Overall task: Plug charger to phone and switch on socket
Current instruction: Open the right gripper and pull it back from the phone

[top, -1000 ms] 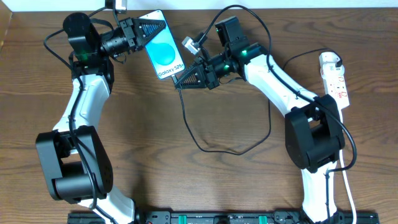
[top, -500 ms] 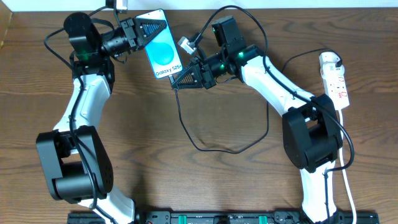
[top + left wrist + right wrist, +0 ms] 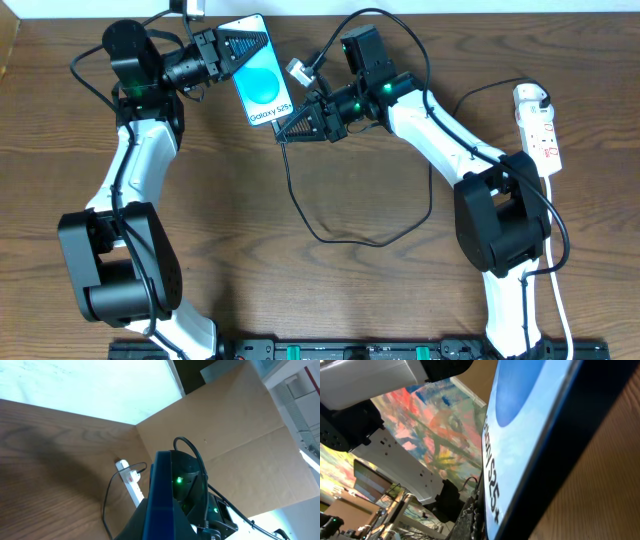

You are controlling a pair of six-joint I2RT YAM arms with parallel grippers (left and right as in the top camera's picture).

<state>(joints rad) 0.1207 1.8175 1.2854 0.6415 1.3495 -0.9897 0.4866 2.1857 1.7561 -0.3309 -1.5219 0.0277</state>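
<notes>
The phone [image 3: 265, 85], blue screen up, hangs tilted over the back of the table, with my left gripper [image 3: 248, 45] shut on its top end. Seen from the left wrist, the phone [image 3: 167, 495] is a dark blue edge between the jaws. At the phone's lower end my right gripper [image 3: 288, 130] is shut on the charger's black plug tip. From there the charger cable [image 3: 340, 240] drops, loops across the table and runs to the white socket [image 3: 540, 125] at the far right. The right wrist view is partly filled by the phone's screen [image 3: 530, 435]; the port itself is hidden.
A thick white cord [image 3: 560, 310] runs from the socket down the right side to the front edge. A black rail [image 3: 350, 350] lines the table's front. Brown cardboard [image 3: 240, 435] stands behind the table's right end, near the socket [image 3: 131, 485].
My right gripper has barely moved and still holds the plug tip at the phone's lower end. The left gripper and phone have stayed put.
</notes>
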